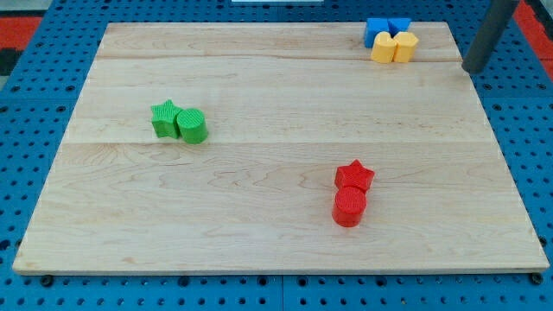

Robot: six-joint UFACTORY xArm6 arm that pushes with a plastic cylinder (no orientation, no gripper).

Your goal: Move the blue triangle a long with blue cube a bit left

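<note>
A pale wooden bench [276, 95] is lying over a blue pegboard [34, 104], and the blocks on it are gathering in three clusters. Toward the left edge, roughly halfway up, a green star [164, 118] is sitting with a green cylinder [193, 126] touching it on the right side. Moving right, below the middle and nearer the bottom edge, a red star [354, 176] is resting with a red cylinder [349, 207] pressing against it from just underneath. Further right, in the top right corner, the task's pieces are crowding together: the blue cube [376, 32] is lying on the left of that group, and the blue triangle [398, 25] is touching it on the right, close to the top edge. Two yellow blocks are sitting directly below the blue pair and touching them, a yellow block [384, 47] on the left and a second yellow block [404, 47] on the right. Rightmost, the dark rod is leaning in from the top right, and my tip [472, 68] is hovering just past the bench's right edge, well apart from the blue pair and to their right. The arm is carrying no end effector that opens or shuts, only this rod.
</note>
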